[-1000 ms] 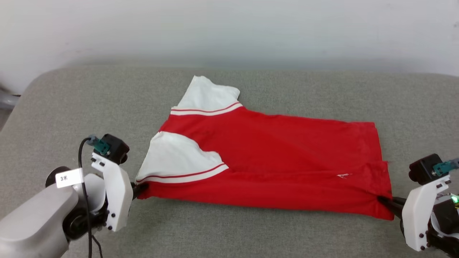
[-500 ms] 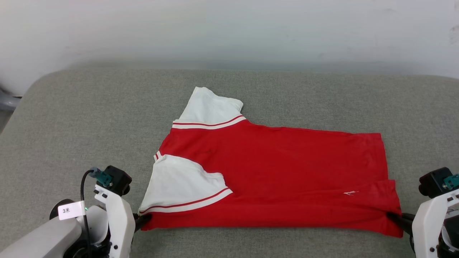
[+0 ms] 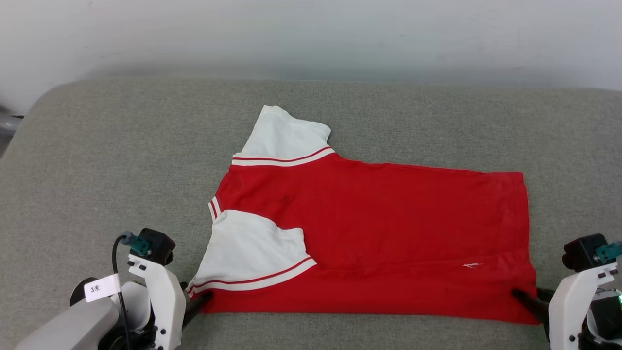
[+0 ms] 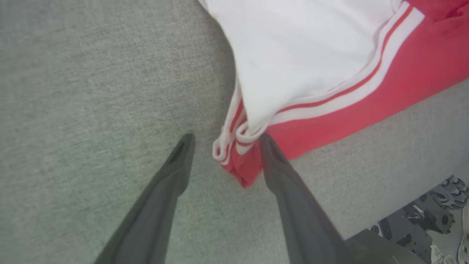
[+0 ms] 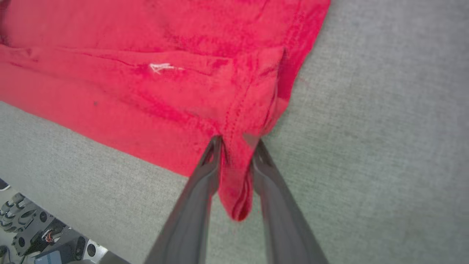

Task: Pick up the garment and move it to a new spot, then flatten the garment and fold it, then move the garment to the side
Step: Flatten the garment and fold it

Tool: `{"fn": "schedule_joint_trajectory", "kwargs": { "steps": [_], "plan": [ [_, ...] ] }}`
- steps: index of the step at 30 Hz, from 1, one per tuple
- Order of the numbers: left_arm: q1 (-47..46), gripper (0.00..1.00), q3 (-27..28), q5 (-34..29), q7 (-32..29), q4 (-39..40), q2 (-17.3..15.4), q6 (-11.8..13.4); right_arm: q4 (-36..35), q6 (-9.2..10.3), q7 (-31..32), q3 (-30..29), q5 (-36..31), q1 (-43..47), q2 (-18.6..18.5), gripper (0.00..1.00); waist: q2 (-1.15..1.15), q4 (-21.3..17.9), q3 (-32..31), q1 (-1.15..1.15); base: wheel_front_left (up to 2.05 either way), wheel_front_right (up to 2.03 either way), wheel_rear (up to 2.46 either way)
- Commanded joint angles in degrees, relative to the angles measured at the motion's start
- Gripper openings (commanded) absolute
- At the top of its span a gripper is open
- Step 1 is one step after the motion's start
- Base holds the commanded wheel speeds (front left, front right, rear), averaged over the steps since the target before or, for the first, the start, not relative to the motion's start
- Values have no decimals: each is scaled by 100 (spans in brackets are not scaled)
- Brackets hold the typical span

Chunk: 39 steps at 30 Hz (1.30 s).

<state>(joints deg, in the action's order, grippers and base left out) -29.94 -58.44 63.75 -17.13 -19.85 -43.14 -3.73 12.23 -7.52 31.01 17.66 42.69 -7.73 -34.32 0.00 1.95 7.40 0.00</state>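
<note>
Lying spread out on a grey padded surface [image 3: 121, 160] in front of a pale wall [image 3: 311, 34] is the garment [image 3: 369, 233], a bright red T-shirt with white sleeves. It lies sideways to the robot, collar end toward the robot's left and hem toward its right. Its near long edge appears turned over onto the body. The near sleeve [image 3: 248, 253] rests on top of the red cloth, and a small white logo [image 3: 472, 265] shows near the hem. The far sleeve [image 3: 286, 131] sticks out flat beyond the shirt's outline. The left gripper [image 4: 226, 139] sits at the near collar-end corner with its two dark fingers spread well apart. The striped corner lies loose between them, brushing one finger, and nothing is gripped. The right gripper [image 5: 235, 141] is at the near hem corner. Its fingers are set narrowly with a bunched fold of red hem pinched between them, so it appears to have hold of the cloth. Judging by the layout, the shirt has been placed and largely flattened, and a first lengthwise fold seems made. The far side with its sleeve looks unfolded. Further folding, and moving the shirt to the side, appear to remain.
</note>
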Motion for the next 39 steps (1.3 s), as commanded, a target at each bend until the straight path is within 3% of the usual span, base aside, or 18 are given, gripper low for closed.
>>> {"fn": "schedule_joint_trajectory", "kwargs": {
  "steps": [1, 7, 13, 16, 17, 22, 30, 39],
  "plan": [
    [-35, 100, 26, -6, 48, -18, -3, -27, 10, 7, -101, -40, -58, -26, 20, 100, 0, 7, -38, 0, 0, 0, 0],
    [-148, 100, 182, -176, 400, 177, -266, 6, -304, 6, -1207, -631, -435, 274, 199, 100, 0, 31, -305, 0, 0, 0, 0],
    [-532, 100, 496, -505, 916, 387, -416, 310, -756, 6, -2338, -1426, -1241, 307, 793, 100, 0, -97, -300, 0, 0, 0, 0],
    [-835, 100, 623, -661, 1076, 355, -358, 424, -1037, 6, -2741, -1708, -1643, 247, 1156, 100, 0, -223, -205, 0, 0, 0, 0],
    [-1188, 100, 724, -760, 1095, 241, -291, 454, -1359, 6, -3058, -1892, -2025, 167, 1485, 100, 0, -382, -31, 0, 0, 0, 0],
    [-1914, 100, 823, -907, 945, -85, -95, 349, -1821, 6, -3422, -2008, -2537, 87, 1950, 100, 0, -663, 428, 0, 0, 0, 0],
    [-3166, 100, 721, -793, -232, -898, 187, -65, -2218, 6, -3568, -1826, -2916, -83, 2318, 100, 0, -1076, 1330, 0, 0, 0, 0],
    [-4367, 100, 588, -581, -1952, -1437, 323, -165, -2326, 6, -3681, -1775, -3009, -379, 2409, 100, 0, -1370, 2192, 0, 0, 0, 0]
  ]
}}
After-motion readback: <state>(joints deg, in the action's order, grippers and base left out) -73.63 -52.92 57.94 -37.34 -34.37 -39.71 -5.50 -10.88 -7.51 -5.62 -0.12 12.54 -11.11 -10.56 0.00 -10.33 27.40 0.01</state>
